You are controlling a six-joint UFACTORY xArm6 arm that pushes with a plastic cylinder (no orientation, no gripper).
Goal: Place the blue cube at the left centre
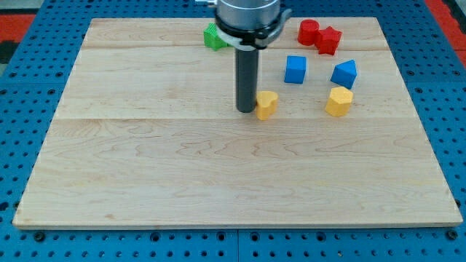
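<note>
The blue cube (295, 69) sits on the wooden board (182, 167) at the view's upper right. My tip (246, 110) rests on the board just left of a yellow heart-shaped block (267, 104), touching or nearly touching it. The tip is below and to the left of the blue cube, with a clear gap between them. The rod rises from the tip to the arm's round head at the view's top.
A second blue block (345, 73), wedge-like, lies right of the cube. A yellow hexagonal block (338, 101) sits below it. Two red blocks (320, 36) stand at the top right. A green block (214, 36) is partly hidden behind the arm's head.
</note>
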